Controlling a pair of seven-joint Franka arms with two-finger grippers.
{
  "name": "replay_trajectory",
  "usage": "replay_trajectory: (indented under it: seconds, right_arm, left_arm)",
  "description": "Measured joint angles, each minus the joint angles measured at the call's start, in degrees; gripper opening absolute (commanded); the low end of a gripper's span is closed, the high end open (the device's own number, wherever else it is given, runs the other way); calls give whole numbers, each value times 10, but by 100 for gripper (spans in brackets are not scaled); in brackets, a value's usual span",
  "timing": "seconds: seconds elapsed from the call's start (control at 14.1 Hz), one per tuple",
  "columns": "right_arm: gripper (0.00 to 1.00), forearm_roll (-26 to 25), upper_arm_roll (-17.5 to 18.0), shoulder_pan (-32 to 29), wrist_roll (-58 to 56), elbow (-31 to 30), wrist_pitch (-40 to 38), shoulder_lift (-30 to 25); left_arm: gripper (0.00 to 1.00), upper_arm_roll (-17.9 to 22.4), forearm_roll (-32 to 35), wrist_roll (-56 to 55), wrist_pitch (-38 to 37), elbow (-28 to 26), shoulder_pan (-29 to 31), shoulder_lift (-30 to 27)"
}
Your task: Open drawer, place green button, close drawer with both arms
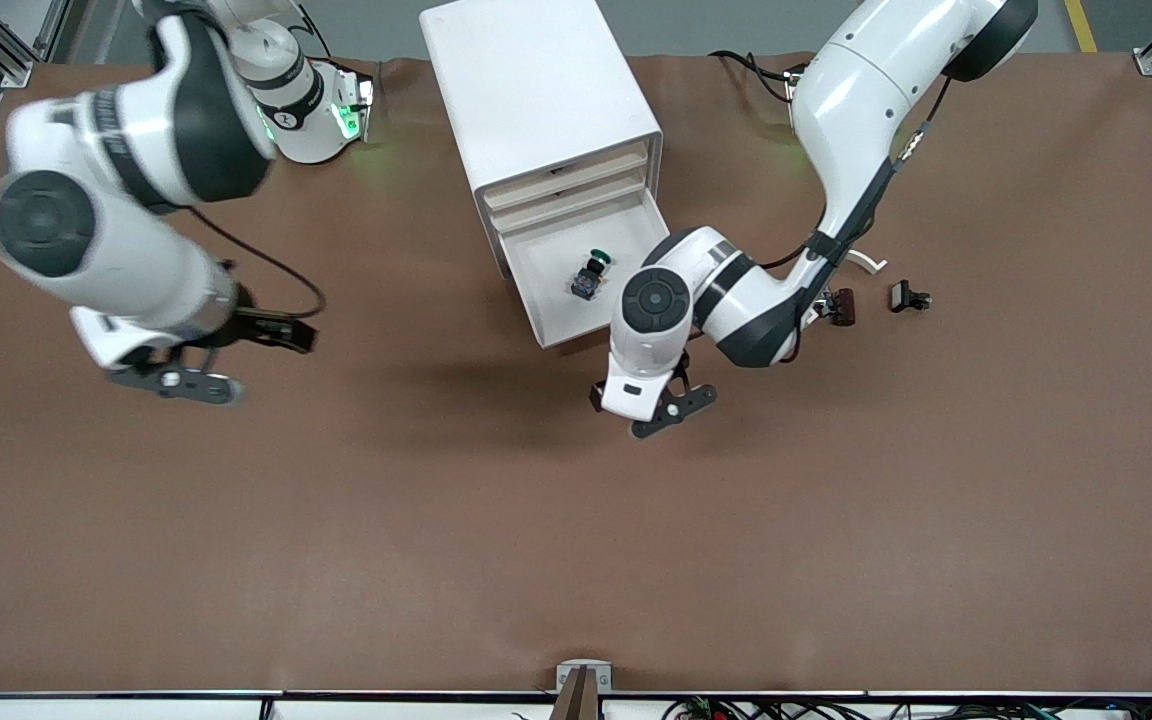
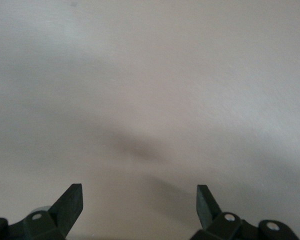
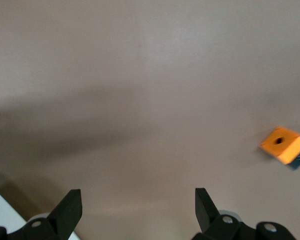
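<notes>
The white cabinet (image 1: 536, 90) has its lowest drawer (image 1: 564, 330) pulled out. The button (image 1: 590, 276), green cap on a dark body, lies in the drawer. My left gripper (image 1: 652, 405) hangs low in front of the open drawer, just off its front panel. In the left wrist view it (image 2: 139, 192) is open and empty, and a pale surface fills that view. My right gripper (image 1: 176, 380) is over bare table toward the right arm's end. It is open and empty in the right wrist view (image 3: 138, 196).
An orange square block with a hole (image 3: 285, 145) lies on the brown table in the right wrist view; the front view does not show it. A small black clip (image 1: 908, 296) and a dark part (image 1: 843, 305) lie toward the left arm's end.
</notes>
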Motion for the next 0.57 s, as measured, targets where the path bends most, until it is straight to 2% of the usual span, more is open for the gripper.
replay_trajectory:
  seconds: [0.14,0.28,0.57]
  right_arm:
    - [100,-1,-1,-41,-78,0,-16,-17]
    - [100,-3,-2,-78,-143,0,-29,-31]
    - [100,-4,-3,-156,-252,0,-51,-55]
  left_arm:
    - [100,-1,27,0,65,-34,-9,0]
    - [100,-7,32,0,98,-61,-8,0]
    - [100,-40,32,-3,76,-85,3,0]
